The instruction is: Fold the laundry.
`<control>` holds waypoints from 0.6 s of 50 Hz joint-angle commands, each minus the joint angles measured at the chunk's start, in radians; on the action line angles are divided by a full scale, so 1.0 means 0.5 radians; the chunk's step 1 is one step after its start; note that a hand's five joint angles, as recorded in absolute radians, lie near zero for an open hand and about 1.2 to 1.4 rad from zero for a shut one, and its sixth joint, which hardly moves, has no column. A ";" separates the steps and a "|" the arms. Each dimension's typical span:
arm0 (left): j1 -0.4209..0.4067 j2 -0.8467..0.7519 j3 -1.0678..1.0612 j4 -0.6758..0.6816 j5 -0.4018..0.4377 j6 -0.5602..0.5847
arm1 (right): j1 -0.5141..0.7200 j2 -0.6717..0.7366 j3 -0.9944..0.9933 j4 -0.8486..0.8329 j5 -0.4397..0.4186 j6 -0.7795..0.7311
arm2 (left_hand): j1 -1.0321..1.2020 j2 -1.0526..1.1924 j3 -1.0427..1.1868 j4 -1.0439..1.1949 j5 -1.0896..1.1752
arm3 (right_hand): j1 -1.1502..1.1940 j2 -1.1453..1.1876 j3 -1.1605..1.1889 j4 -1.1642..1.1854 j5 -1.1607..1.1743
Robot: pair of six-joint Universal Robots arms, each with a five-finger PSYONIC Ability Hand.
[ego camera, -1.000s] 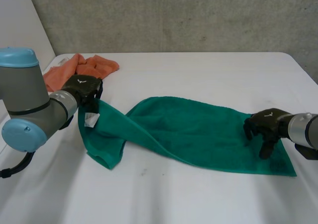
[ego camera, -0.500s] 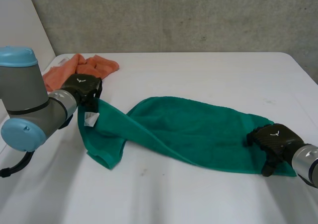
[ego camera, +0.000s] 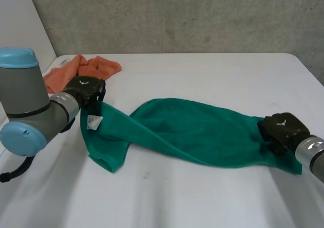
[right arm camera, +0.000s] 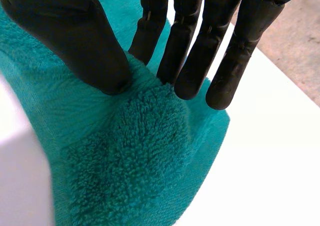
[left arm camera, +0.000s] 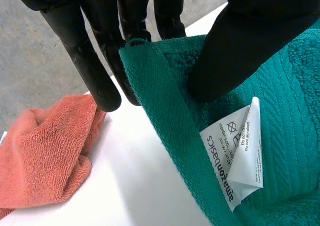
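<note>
A green towel (ego camera: 192,132) lies stretched across the white table (ego camera: 202,76), with a white care label (ego camera: 93,121) near its left end. My left hand (ego camera: 86,89) holds that left corner lifted, thumb and fingers (left arm camera: 125,15) pinching the hem of the towel (left arm camera: 170,131) beside the label (left arm camera: 235,156). My right hand (ego camera: 280,131) is at the towel's right end, near the front corner. In the right wrist view its thumb (right arm camera: 75,40) and fingers (right arm camera: 195,45) pinch a raised bunch of the towel (right arm camera: 135,151).
An orange cloth (ego camera: 76,69) lies crumpled at the table's back left, just behind my left hand, and also beside the fingers as the orange cloth (left arm camera: 40,156). A grey concrete wall runs behind the table.
My right hand slid toward the towel's right front corner and closed its fingers on the cloth, bunching it. The left hand kept its hold and place.
</note>
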 commanded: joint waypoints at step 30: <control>-0.036 0.040 -0.069 0.016 0.005 -0.016 | 0.231 0.185 -0.688 0.421 0.246 0.398 | 0.501 0.398 0.409 0.389 0.481 | -0.796 -1.188 -1.200 -1.213 -1.170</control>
